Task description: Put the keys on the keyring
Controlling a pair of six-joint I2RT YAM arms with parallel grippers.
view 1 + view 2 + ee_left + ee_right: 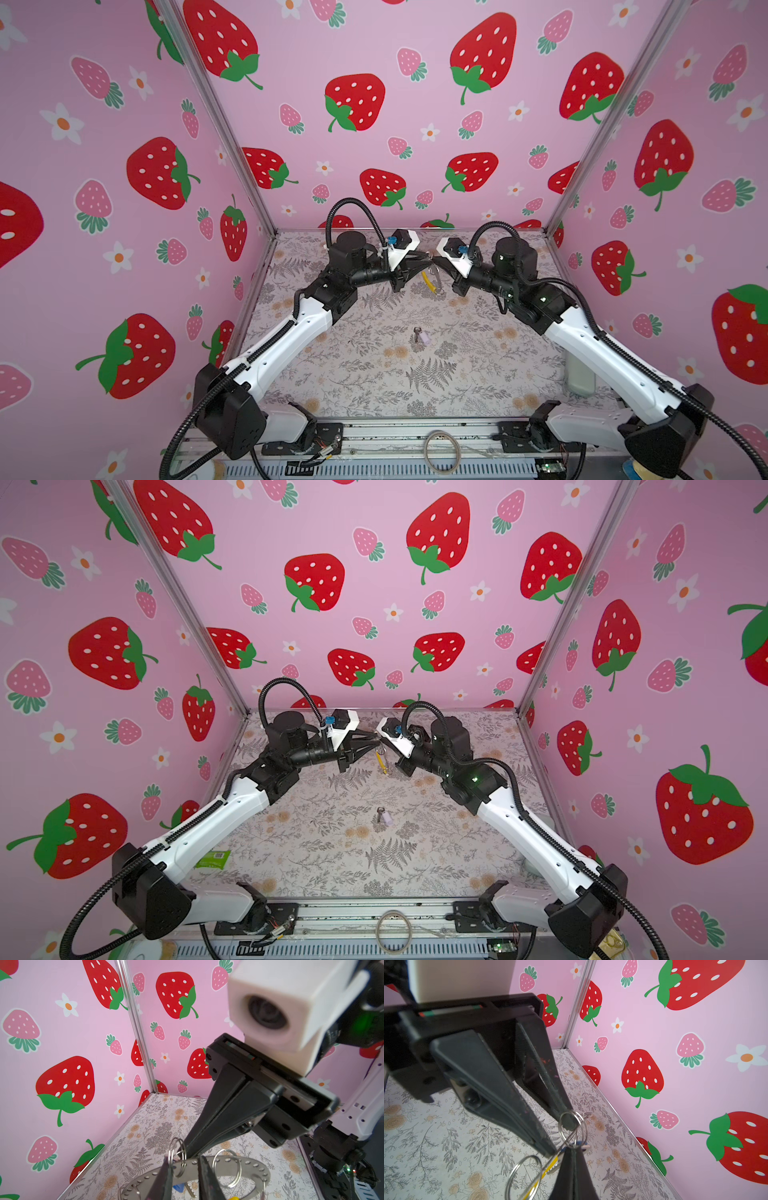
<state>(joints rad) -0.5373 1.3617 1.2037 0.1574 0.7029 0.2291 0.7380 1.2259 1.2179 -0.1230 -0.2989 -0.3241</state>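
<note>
The keyring [245,1162], a flat grey band with holes and a yellow section [428,281], hangs in the air between both grippers at the back of the table. My left gripper [184,1159] has its fingers slightly apart, straddling the band. One fingertip [571,1124] shows inside a small metal loop [176,1157]. My right gripper [574,1150] is shut, its tip pinching that loop. The blue-tagged key [179,1187] dangles just under the loop. The lilac-tagged key [419,335] lies alone mid-table, clear of both arms.
A plain pale hoop [441,451] rests on the front rail. A green packet [214,859] lies under the left arm. A pale bottle-like object [579,374] stands at the right wall. Strawberry-print walls close in three sides of the table.
</note>
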